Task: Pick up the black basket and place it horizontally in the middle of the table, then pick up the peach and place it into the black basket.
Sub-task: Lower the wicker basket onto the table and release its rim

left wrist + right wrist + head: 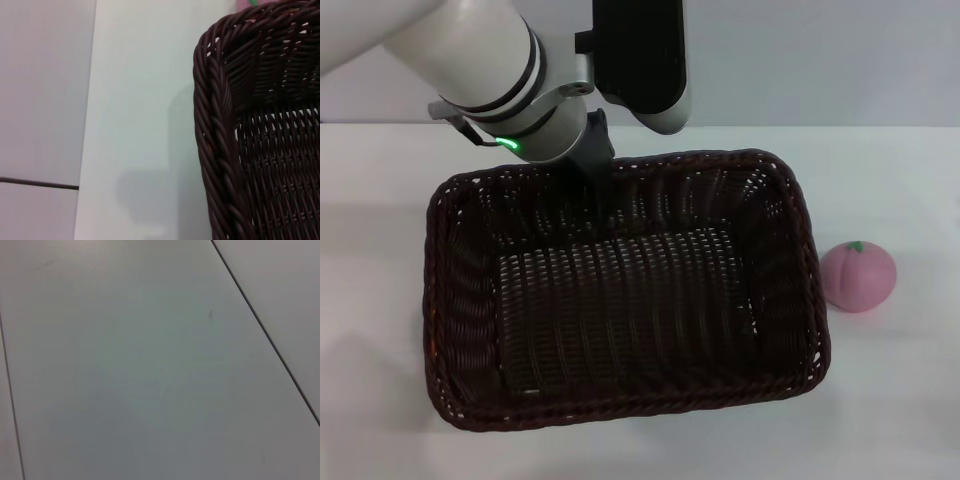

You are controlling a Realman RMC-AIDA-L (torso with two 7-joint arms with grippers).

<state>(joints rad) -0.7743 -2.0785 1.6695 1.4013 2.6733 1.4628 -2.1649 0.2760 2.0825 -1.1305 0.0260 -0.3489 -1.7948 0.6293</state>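
The black basket [620, 290] lies lengthwise across the middle of the white table [890, 410], open side up and empty. My left gripper [602, 180] reaches down from the back onto the basket's far rim, left of that rim's middle. The left wrist view shows one corner of the basket [225, 150] with its braided rim. The pink peach [858, 277] sits on the table just right of the basket, apart from it, green stem spot up. A sliver of the peach [247, 4] shows past the basket's rim in the left wrist view. My right gripper is out of view.
The left arm's white body [470, 60] and a black casing [640, 50] hang over the table's back. In the left wrist view the table's edge borders grey floor [40, 100]. The right wrist view shows only grey panels.
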